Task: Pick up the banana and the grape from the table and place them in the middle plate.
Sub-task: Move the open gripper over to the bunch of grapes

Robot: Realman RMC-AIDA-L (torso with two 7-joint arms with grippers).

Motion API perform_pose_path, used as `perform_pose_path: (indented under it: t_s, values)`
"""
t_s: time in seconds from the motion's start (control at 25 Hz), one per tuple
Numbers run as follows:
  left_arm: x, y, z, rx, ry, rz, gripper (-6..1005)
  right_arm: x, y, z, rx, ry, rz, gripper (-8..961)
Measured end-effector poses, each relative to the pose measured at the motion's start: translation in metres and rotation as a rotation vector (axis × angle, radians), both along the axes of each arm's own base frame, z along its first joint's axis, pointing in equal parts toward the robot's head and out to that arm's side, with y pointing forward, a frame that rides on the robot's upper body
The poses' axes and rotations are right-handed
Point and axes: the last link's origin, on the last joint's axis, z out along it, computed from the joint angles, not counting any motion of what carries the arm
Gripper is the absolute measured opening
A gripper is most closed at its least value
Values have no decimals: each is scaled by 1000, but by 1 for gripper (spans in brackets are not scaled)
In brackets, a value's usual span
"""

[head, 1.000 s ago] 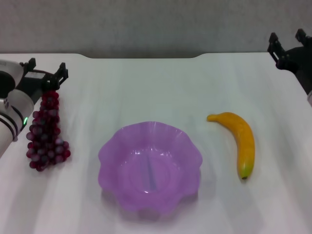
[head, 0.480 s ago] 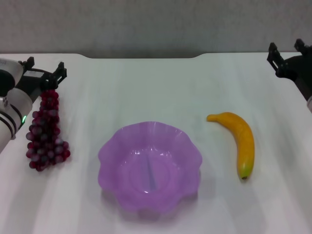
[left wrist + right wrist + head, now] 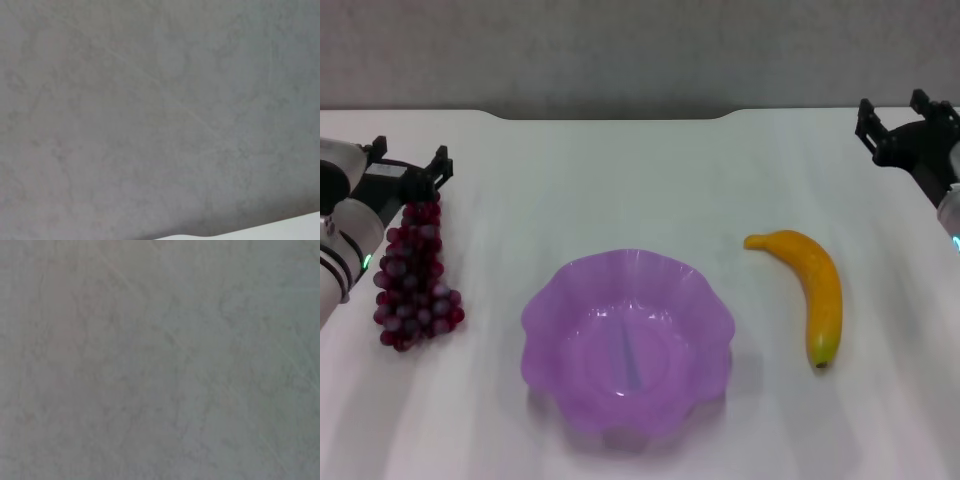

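Note:
The grape (image 3: 415, 275), a long dark red-purple bunch, lies on the white table (image 3: 620, 180) at the left. My left gripper (image 3: 410, 160) is open and empty, hovering at the bunch's far end. The banana (image 3: 812, 288), yellow-orange with a greenish near tip, lies on the right. My right gripper (image 3: 895, 112) is open and empty, at the far right edge, well beyond the banana. The purple scalloped middle plate (image 3: 545, 300) stands between the two fruits with nothing in it. Both wrist views show a grey wall.
The table's far edge has a notch (image 3: 615, 117) in the middle, with a grey wall behind it. A sliver of the table's edge (image 3: 280, 231) shows in the left wrist view.
My left gripper has shifted slightly left and down, staying over the bunch's far end. My right gripper has moved down a little. The fruits and plate have not moved.

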Motion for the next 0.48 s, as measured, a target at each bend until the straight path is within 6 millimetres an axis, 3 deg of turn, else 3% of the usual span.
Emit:
perform_pose_path:
  t_s: [0.48]
  values:
    - [2, 1, 1, 13, -3, -21, 829, -6, 9, -7, -34, -55, -33, 694]
